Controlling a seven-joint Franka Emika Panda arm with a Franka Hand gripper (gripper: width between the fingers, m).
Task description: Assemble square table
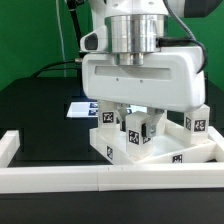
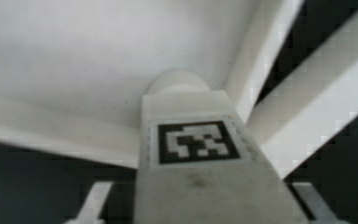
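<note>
Black table surface [image 1: 35,110] is seen under everything, with a green backdrop [image 1: 25,40] behind it. A long white border wall [image 1: 60,180] runs along the near edge and turns at the corner on the exterior view's left. A flat marker board [image 1: 80,108] lies further back on the table.

The square tabletop [image 1: 195,152] is found against the border wall, toward the exterior view's right, and it is partly hidden by the big white body of the gripper [image 1: 134,128]. White legs with black-white tags are placed on or just behind the slab. Three tagged legs can be counted in the exterior view: one leg [image 1: 110,117] on the view's left, one leg [image 1: 196,122] on the right, and a middle leg [image 1: 133,135] between the fingers. A fourth one cannot be made out.

In the wrist view only one tagged leg [image 2: 197,140] is shown, very close, between the two fingertips [image 2: 98,200], with the white tabletop [image 2: 87,70] behind it and dark table beside. The other legs are not shown there, but the wall is, at the right.

The claw is narrowed around the middle leg. Firm contact of both fingers with it cannot be told from the pictures.
</note>
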